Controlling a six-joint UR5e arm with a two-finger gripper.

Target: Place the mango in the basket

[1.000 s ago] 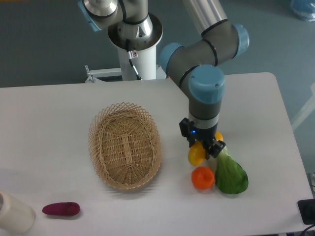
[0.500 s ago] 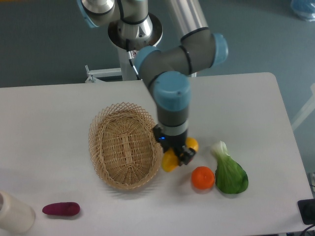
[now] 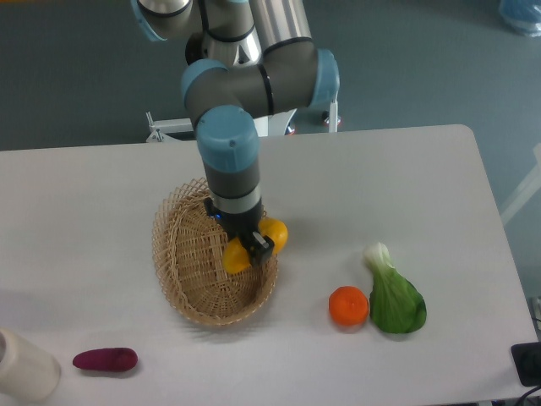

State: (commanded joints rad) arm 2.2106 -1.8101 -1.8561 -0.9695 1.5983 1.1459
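- The jaws of the gripper point(image 3: 251, 244) are clamped on the mango point(image 3: 254, 245), its yellow ends showing on either side.
- The mango hangs over the right part of the basket point(image 3: 182, 254), near its rim.
- The fruit's middle is hidden behind the jaws.
- On the table point(image 3: 439, 186), an orange point(image 3: 348, 306) touches a green leafy vegetable point(image 3: 395, 299).

Readable text: none anywhere in view.
Arm housing: no brand or number legible.
Gripper point(image 3: 248, 239): no marking legible; only a small blue light visible.
Basket point(image 3: 182, 254): plain weave, no label.
Mango point(image 3: 275, 233): no sticker.
Orange point(image 3: 348, 305), bok choy point(image 3: 395, 300), purple vegetable point(image 3: 105, 359): no stickers or tags.
Table point(image 3: 423, 186): no signs or print.
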